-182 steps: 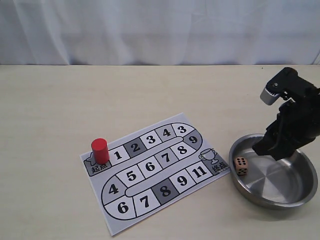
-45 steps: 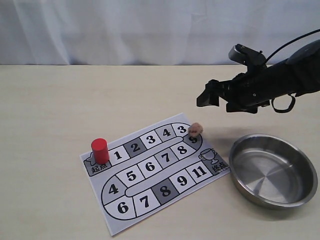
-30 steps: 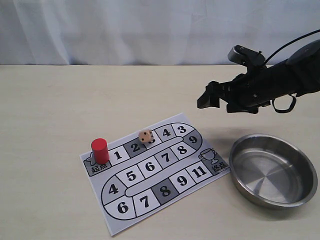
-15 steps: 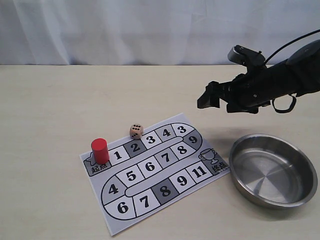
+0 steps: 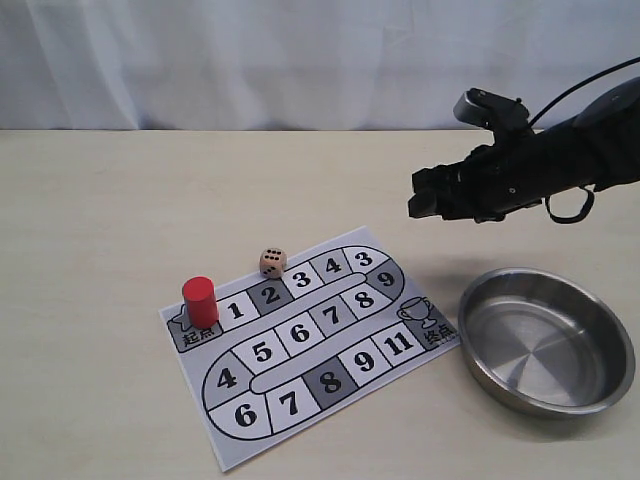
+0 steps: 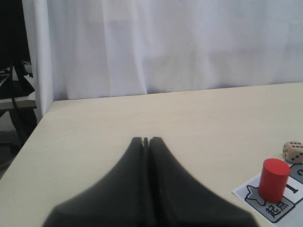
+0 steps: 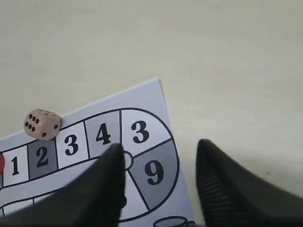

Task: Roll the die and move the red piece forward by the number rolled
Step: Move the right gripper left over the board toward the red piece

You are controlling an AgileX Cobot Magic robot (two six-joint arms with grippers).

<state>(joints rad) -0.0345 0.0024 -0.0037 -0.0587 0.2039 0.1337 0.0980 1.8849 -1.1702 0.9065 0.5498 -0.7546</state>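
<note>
The die, a tan cube, rests at the far edge of the numbered paper board, by squares 2 and 3; a six-pip face shows. The right wrist view has the die beside those squares. The red piece stands upright on the start square. My right gripper hovers above the table, right of the board, open and empty; its jaws hang over bare table. My left gripper is shut on nothing, over bare table, with the red piece and the die off to one side.
A shallow steel bowl sits empty on the table right of the board, below the right arm. A white curtain closes off the back of the table.
The die rolled left across the board from near square 9 and has lain still for the last half second. The right gripper's jaws have narrowed and the hand has moved left from over the bowl.
</note>
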